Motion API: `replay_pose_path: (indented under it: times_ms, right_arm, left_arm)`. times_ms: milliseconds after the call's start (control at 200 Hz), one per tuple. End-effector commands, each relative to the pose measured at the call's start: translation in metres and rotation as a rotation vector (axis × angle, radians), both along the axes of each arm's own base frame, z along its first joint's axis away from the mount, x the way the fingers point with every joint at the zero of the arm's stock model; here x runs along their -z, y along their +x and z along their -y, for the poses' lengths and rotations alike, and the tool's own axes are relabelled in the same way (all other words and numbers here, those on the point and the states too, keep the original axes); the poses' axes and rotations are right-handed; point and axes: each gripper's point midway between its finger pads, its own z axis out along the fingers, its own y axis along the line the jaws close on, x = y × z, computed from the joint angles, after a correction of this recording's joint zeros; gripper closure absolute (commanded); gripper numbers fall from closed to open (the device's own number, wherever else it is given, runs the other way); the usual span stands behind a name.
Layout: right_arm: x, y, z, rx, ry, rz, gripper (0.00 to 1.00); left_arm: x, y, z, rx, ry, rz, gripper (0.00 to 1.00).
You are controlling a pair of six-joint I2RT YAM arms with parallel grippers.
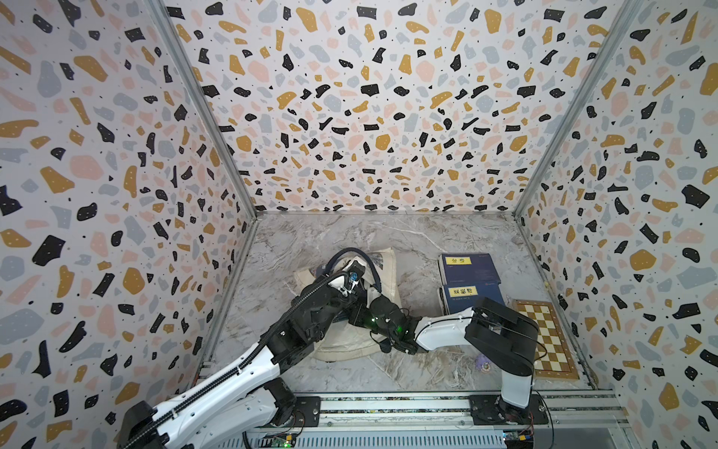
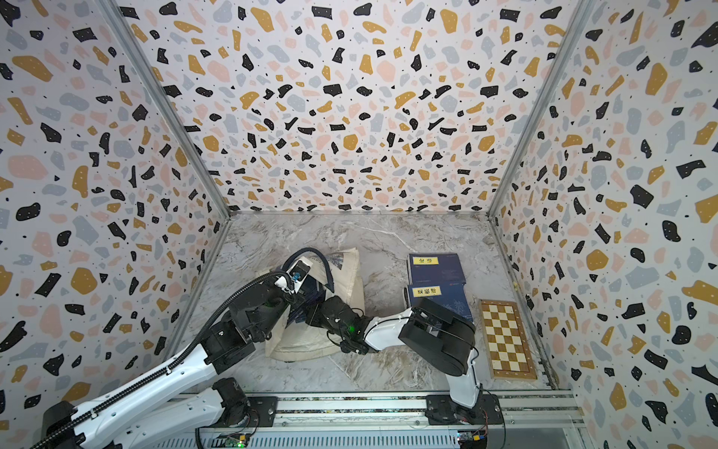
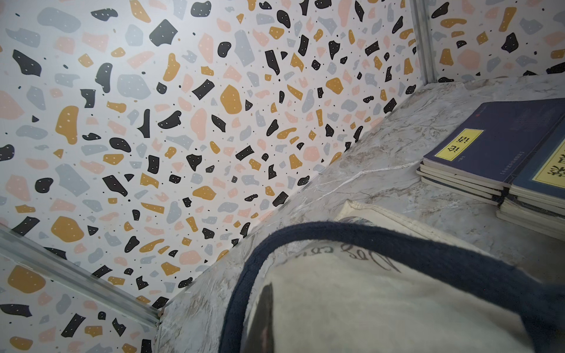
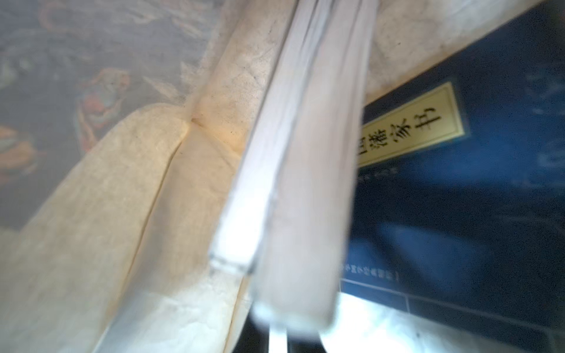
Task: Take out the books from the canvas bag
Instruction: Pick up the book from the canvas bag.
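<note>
Cream bag (image 1: pixel 342 344) lies toward the table's (image 1: pixel 412 241) left edge. Left gripper (image 1: pixel 352 274) is closed at its mouth; right gripper (image 1: pixel 354 311) is closed inside, among books (image 4: pixel 458 198).

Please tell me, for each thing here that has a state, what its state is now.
canvas bag: lying on the table, mouth lifted open.
left gripper: shut, seemingly on the bag's rim.
right gripper: shut, inside the bag.
book in bag: inside, closed.
book stacks: out, closed, on the table.
checkered board: lying flat.
</note>
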Motion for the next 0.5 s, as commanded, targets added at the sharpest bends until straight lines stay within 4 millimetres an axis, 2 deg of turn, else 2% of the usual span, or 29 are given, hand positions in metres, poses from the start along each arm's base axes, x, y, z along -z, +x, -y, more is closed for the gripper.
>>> replay_pose_path:
  times_ms: [0, 260, 385, 495]
  right_arm:
    - [-0.028, -0.007, 0.01, 0.011, 0.018, -0.003, 1.0]
    - [0.002, -0.026, 0.048, 0.043, -0.096, -0.129, 1.0]
    - [0.01, -0.035, 0.051, 0.045, -0.111, -0.141, 1.0]
    - [0.019, -0.035, 0.05, 0.046, -0.12, -0.141, 0.89]
  left_arm:
    - [-0.054, 0.006, -0.013, -0.069, -0.146, 0.103, 1.0]
    - [-0.044, 0.02, -0.019, -0.129, -0.14, 0.03, 1.0]
    - [-0.041, 0.025, -0.022, -0.149, -0.142, 0.009, 1.0]
    - [-0.041, 0.024, -0.022, -0.145, -0.154, 0.005, 1.0]
